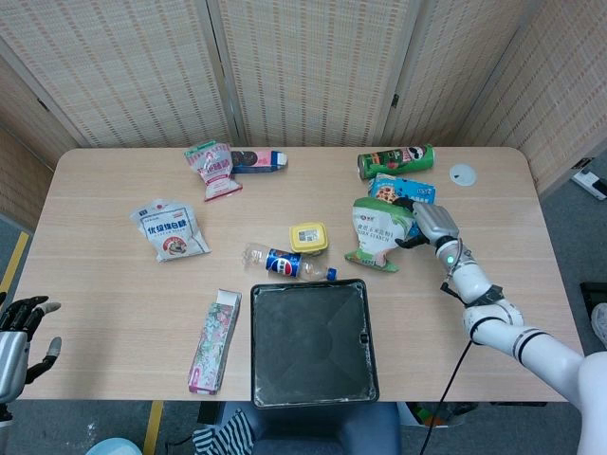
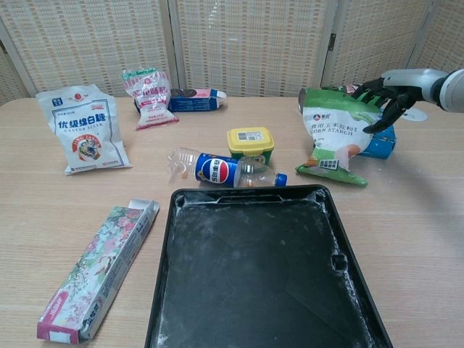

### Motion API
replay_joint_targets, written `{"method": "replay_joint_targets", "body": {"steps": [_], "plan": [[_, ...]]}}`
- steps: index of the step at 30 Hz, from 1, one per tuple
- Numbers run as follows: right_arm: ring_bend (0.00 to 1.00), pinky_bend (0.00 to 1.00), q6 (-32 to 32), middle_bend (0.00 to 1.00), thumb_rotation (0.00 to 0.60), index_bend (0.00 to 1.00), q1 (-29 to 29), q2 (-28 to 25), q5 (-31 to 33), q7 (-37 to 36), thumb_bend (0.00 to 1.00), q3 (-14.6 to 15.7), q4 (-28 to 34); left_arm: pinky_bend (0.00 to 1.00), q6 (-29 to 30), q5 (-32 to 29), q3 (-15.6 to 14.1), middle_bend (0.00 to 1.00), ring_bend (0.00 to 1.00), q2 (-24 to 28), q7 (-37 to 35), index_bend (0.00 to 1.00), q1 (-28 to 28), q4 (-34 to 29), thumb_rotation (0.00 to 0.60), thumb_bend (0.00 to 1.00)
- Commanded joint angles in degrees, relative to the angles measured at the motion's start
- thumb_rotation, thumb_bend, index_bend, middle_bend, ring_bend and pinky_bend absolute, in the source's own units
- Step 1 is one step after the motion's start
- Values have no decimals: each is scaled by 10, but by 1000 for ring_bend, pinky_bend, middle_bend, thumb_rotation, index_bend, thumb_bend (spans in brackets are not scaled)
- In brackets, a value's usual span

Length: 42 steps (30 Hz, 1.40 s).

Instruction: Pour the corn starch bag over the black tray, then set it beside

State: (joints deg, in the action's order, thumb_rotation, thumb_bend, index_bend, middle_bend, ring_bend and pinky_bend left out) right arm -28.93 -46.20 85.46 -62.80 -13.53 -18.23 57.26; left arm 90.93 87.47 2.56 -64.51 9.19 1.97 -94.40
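We see the right hand [image 1: 424,224] at the upper right edge of the corn starch bag [image 1: 376,232], dark fingers [image 2: 383,93] curled over the bag's top corner. Looks like a grip on the bag, contact is clear in the chest view. The bag sits on the bench [image 1: 104,294], tilted up toward the hand, its bottom end resting on the wood just beyond the far right corner of the black tray [image 1: 311,381]. Bag and tray are near but not touching.

Behind the bag we see a blue packet [image 1: 402,188], partly covered by it, and past that a green Pringles can [image 1: 395,161] on its side.

Left hand [image 1: 17,339] hangs off the near left corner of the bench, fingers spread, holding nothing.

Rest of the bench: Pepsi bottle [image 1: 287,263] on its side just beyond the tray's far edge, yellow-lidded tub [image 1: 308,237] right behind it, floral box [image 1: 215,340] left of the tray, white sugar bag [image 1: 170,229] further left, pink-and-white pouch [image 1: 214,169] with a blue-and-white carton [image 1: 258,161] beside it at the back.

Tray interior shows whitish dusting.
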Motion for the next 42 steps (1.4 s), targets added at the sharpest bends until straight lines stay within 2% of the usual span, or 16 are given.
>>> {"method": "replay_joint_targets", "body": {"steps": [1, 6, 11, 17, 22, 30, 37, 42], "plan": [[302, 238, -33, 324, 600, 289, 20, -22, -36, -38, 304, -3, 38, 77, 1, 0, 0, 252, 224, 0, -1, 321, 0, 1, 600, 436], [329, 244, -60, 371, 600, 344, 33, -41, -69, -76, 305, 3, 78, 77, 1, 1, 1, 252, 224, -1, -4, 322, 0, 3, 600, 435], [342, 254, -75, 384, 600, 359, 31, -39, -77, -67, 304, 13, 89, 77, 3, 3, 1, 252, 224, -1, -6, 324, -1, 4, 600, 436], [385, 286, -102, 431, 600, 395, 30, -31, -77, -24, 304, 25, 107, 77, 4, 0, 1, 252, 224, 1, -10, 328, -4, 7, 600, 436], [417, 317, -117, 455, 600, 457, 25, -9, -54, 41, 314, 33, 99, 77, 5, 2, 0, 252, 224, 0, -14, 333, -5, 10, 600, 436], [479, 380, -142, 517, 600, 618, 27, 8, -17, 111, 507, 41, 102, 77, 5, -1, 0, 252, 224, 0, -24, 338, -7, 18, 600, 436], [538, 407, -164, 546, 600, 677, 40, 4, 10, 133, 554, 40, 126, 77, 5, 1, 0, 252, 224, 0, -29, 338, -8, 22, 600, 436], [582, 443, -181, 566, 600, 702, 58, -25, 34, 141, 580, 36, 172, 77, 4, 4, 0, 252, 224, -1, -31, 338, -6, 23, 600, 436]]}}
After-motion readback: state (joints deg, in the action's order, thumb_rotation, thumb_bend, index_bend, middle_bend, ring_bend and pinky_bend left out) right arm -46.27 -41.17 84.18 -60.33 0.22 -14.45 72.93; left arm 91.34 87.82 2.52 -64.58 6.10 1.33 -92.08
